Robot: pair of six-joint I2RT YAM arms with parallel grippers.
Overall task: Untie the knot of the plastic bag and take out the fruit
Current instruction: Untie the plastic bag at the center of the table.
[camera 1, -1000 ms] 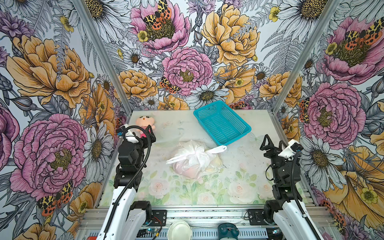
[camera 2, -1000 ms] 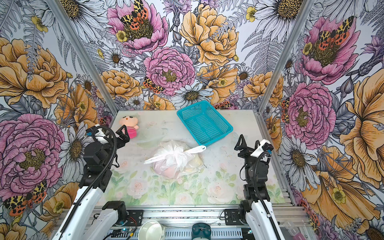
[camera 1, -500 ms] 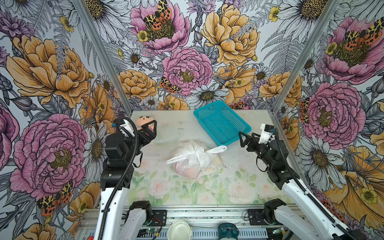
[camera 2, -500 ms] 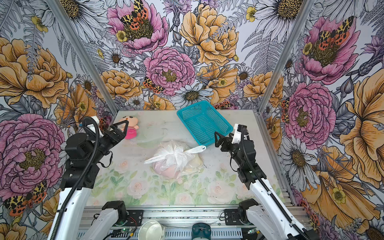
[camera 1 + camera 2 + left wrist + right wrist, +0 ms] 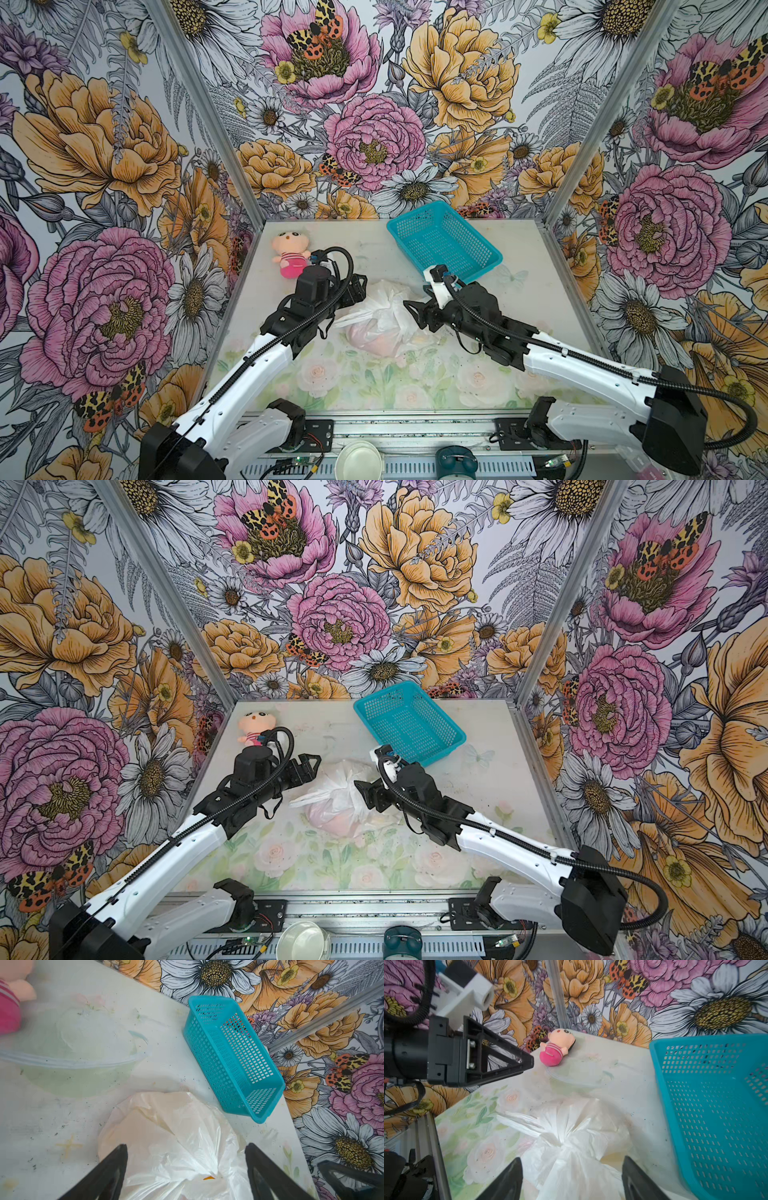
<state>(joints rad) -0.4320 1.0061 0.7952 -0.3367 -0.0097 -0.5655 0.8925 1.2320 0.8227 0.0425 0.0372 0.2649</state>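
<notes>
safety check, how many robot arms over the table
2: black-and-white left arm with left fingers left of the translucent white plastic bag; right arm with right fingers right of it.

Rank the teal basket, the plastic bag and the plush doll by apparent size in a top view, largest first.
1. teal basket and plastic bag, too alike to separate.
2. plush doll, clearly smallest.

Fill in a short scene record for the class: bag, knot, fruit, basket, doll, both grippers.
Bag: thin translucent white plastic bag, mid-table, between both arms
Knot: bunched handle knot, tied
Fruit: toy fruit inside the bag; a pinkish shape shows through, the rest unclear
Basket: teal mesh plastic basket, empty, behind the bag
Doll: pink plush doll, far left corner, apart from the bag
Left gripper: open, over the bag, holding nothing
Right gripper: open, facing the knot, holding nothing
</notes>
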